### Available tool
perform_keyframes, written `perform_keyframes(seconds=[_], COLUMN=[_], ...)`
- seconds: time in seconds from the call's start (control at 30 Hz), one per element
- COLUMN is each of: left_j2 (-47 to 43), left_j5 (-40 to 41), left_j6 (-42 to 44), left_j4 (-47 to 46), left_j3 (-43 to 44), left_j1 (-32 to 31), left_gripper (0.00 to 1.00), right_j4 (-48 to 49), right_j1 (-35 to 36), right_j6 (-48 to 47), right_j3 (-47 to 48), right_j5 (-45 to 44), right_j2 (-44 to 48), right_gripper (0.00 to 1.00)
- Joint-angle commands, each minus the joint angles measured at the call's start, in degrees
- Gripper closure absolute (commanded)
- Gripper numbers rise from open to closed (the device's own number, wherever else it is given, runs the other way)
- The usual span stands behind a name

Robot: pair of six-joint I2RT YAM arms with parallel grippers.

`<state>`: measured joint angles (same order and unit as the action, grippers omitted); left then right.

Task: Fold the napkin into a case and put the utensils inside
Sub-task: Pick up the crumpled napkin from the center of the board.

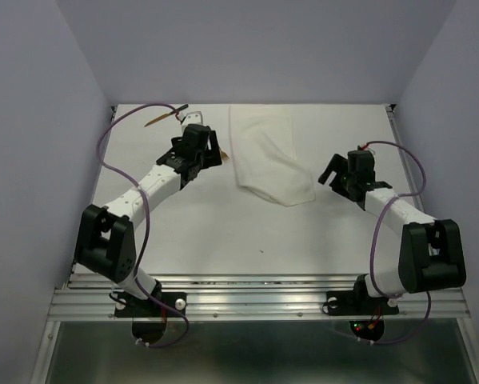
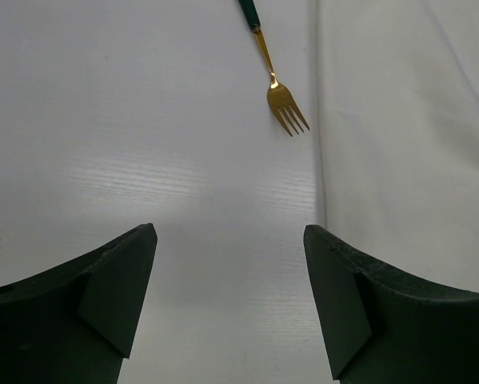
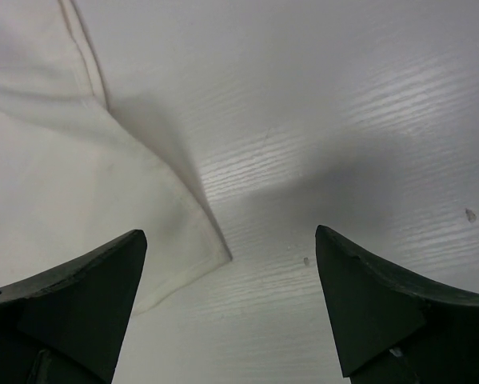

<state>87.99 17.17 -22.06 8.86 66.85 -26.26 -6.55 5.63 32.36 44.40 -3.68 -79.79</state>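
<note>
Napkin (image 1: 267,156) lies folded on desk (image 1: 223,232); left gripper (image 2: 229,232) near fork (image 2: 281,100), right gripper (image 3: 229,232) at napkin's corner, both jaws spread

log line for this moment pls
napkin: folded | fork: loose beside napkin | left gripper: open, empty | right gripper: open, empty, at napkin corner

White, finely grained flat table (image 1: 223,232): one cloth and two utensils lie on it.
A soft white cloth napkin (image 1: 267,156), folded into a long band, runs from the far edge toward the centre. A slim gold fork with a dark green handle (image 2: 279,96) lies just beside the napkin's left edge, tines pointing at it. A thin brown utensil with a dark end (image 1: 165,117) lies at the far left corner, well apart from the cloth.
</note>
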Motion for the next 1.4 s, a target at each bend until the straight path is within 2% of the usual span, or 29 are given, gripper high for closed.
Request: perform_keyframes(seconds=[0.0,0.23,0.33,0.43,0.47,0.57,0.6,0.63,0.73,1.07,1.3,1.37], left_j2=[1.3,4.21,4.39,4.21,4.21,4.04,3.95,3.86,3.42,2.46,0.61,0.35], left_j5=[-1.52,-3.1,-3.37,-3.37,-3.37,-3.28,-3.28,-3.28,-3.37,-7.58,-10.58,-9.09], left_j6=[-1.14,-1.49,-1.49,-1.49,-1.4,-1.4,-1.32,-1.4,-1.14,-0.17,0.0,0.71], left_j4=[1.68,3.53,3.97,4.23,4.32,4.76,4.93,5.11,5.55,6.6,7.4,8.45], left_j3=[3.81,5.84,5.92,5.84,5.84,5.92,6.19,6.36,6.71,8.65,8.91,9.26], left_j1=[-0.28,-0.28,-0.28,-0.28,-0.28,-0.28,-0.28,-0.28,-0.28,-0.28,1.83,1.91], left_gripper=[0.14,0.14,0.14,0.14,0.14,0.14,0.14,0.14,0.14,0.14,0.13,0.13], right_j4=[2.16,5.22,5.67,5.84,5.84,5.84,5.93,5.84,5.05,3.47,5.84,5.84], right_j1=[2.54,6.68,7.9,8.43,8.43,8.43,8.96,8.96,9.58,18.45,23.64,23.64], right_j6=[-2.65,-1.6,-1.6,-1.51,-1.42,-0.98,-0.81,-0.72,-0.81,-1.51,0.24,1.12], right_j3=[0.59,0.6,0.77,1.3,1.39,1.56,1.74,1.83,3.67,12.37,17.55,18.26], right_j5=[6.05,5.35,5.27,5.0,5.09,4.48,4.04,3.95,4.82,4.82,7.72,4.94], right_j2=[-5.18,-11.26,-13.55,-15.31,-15.66,-15.31,-14.87,-13.83,-11.72,-6.26,-8.62,-10.03], right_gripper=[0.11,0.22,0.33,0.5,0.6,0.81,0.94,0.99,0.99,0.99,0.99,0.99])
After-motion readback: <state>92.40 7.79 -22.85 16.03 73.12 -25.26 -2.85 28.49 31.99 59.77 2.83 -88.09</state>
